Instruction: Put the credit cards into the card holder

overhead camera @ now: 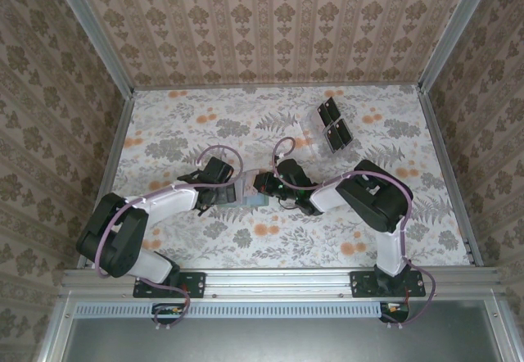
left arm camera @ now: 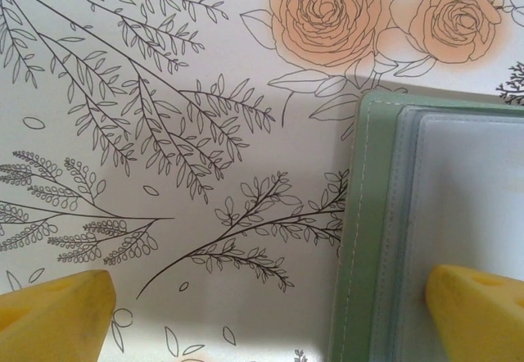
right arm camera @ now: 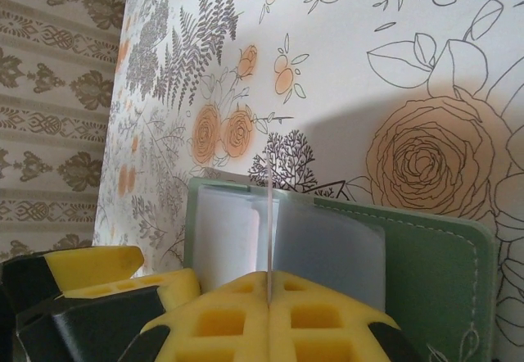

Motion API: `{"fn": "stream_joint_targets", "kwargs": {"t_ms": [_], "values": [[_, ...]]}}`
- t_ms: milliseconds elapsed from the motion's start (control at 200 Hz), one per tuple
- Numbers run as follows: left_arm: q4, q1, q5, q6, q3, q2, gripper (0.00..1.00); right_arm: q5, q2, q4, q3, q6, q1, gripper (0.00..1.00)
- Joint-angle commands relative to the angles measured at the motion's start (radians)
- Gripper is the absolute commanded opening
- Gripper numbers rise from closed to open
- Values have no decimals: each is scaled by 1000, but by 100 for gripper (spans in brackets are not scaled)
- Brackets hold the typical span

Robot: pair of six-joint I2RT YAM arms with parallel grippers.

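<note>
The table [left arm camera: 164, 92] is white with black line-drawn leaves and orange roses. The holder [left arm camera: 360, 239] is dull green, pale-stitched, grey-green inside. Fingers [left arm camera: 49, 317] are yellow, the card [right arm camera: 268, 214] pale, walls [overhead camera: 278, 26] beige damask.

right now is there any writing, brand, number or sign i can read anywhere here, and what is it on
No text can be read.
card holder: plain green with a stitched edge, no words.
card, pinched edge-on in the right tool: its faces are turned away, cannot tell.
rack: dark squares, too small to read.
tablecloth: flowers and leaves, no lettering.
</note>
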Motion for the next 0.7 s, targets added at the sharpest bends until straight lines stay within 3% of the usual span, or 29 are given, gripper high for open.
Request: {"fn": "stream_joint_targets", "kwargs": {"t_ms": [0,695], "values": [[-41,-5,-2,-17,-27,-4,100,4,24,56,1,22,-1,0],[-33,-5,-1,-22,-40,-5,100,3,-23,68,-2,24,-2,0]]}}
